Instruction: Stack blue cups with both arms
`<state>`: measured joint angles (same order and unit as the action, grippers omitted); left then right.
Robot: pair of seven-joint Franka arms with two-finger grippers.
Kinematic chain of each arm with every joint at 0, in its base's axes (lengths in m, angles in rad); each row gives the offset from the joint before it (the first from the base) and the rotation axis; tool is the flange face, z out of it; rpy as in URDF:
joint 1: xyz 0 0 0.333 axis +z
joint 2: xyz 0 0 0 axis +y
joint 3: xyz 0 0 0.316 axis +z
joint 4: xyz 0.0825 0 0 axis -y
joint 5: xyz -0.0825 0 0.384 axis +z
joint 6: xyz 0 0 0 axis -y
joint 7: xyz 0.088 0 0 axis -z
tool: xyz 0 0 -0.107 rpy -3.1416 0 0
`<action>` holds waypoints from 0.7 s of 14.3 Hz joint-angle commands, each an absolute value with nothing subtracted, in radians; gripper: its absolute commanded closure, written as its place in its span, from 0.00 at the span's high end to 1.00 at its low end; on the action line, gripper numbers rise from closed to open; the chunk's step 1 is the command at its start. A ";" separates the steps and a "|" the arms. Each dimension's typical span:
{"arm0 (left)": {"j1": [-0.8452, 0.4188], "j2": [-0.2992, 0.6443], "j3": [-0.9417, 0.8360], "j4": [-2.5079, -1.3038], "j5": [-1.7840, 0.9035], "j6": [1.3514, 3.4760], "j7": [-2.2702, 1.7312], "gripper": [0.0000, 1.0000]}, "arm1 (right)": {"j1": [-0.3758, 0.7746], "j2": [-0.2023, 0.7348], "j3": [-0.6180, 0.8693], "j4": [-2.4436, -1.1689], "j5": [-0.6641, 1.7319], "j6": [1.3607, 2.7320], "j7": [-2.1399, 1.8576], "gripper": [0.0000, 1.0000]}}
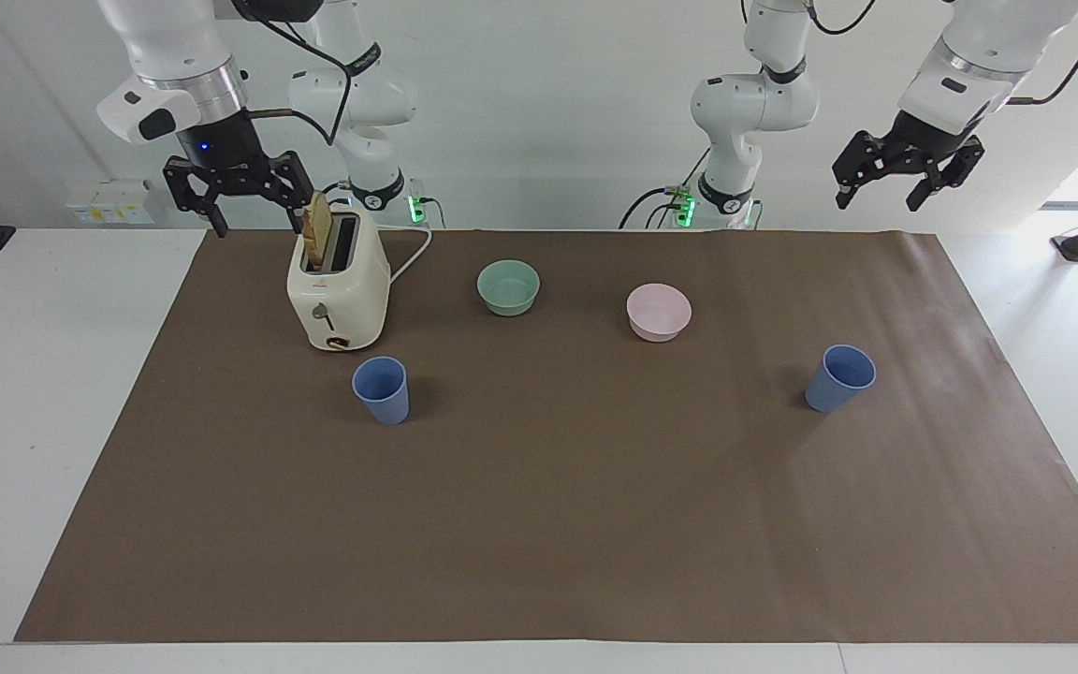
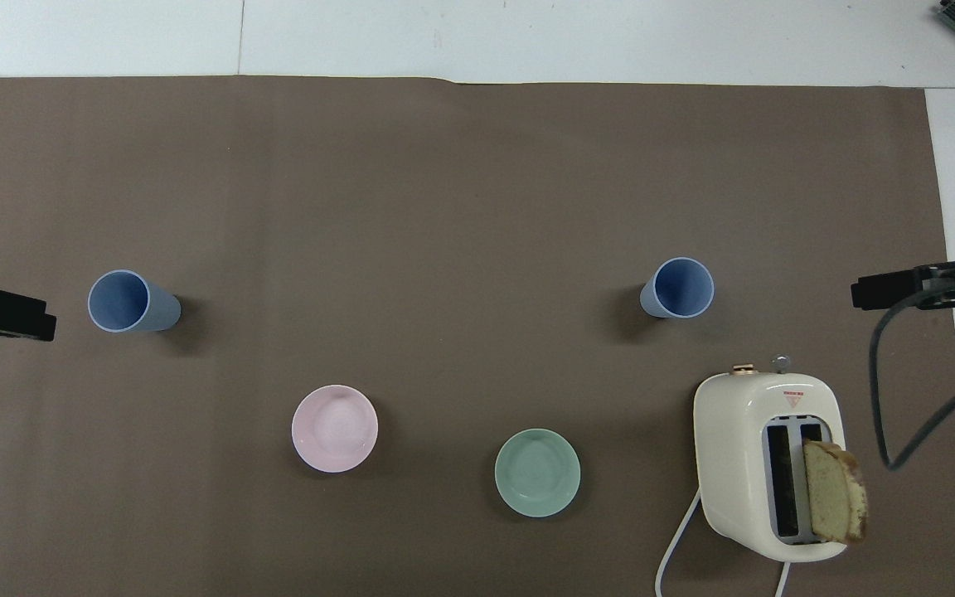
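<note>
Two blue cups upright on brown mat, well apart, unstacked. One cup (image 1: 381,389) just beside toaster (image 1: 338,290), below and inward of right gripper (image 1: 236,201); other cup (image 1: 839,377) at left arm's end of table, below and inward of left gripper (image 1: 906,181). Both grippers raised over opposite sides of mat, fingers spread wide, holding nothing — right one hangs high, off to side of toaster. Two bowls between cups, nearer robots: one green bowl (image 1: 508,286), one pink bowl (image 1: 658,311). One bread slice (image 1: 317,230) stands in toaster slot.
</note>
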<state>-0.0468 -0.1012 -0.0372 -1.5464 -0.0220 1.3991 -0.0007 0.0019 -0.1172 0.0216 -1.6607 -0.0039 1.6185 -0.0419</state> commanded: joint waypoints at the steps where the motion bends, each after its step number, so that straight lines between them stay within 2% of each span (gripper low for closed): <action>1: -0.054 -0.109 -0.032 -1.549 -0.026 1.410 0.003 1.00 | -0.011 -0.130 0.028 -1.671 0.014 1.611 -0.031 1.00; 10: -0.052 -0.114 -0.032 -1.562 -0.026 1.430 0.003 1.00 | -0.011 -0.130 0.028 -1.671 0.014 1.611 -0.031 1.00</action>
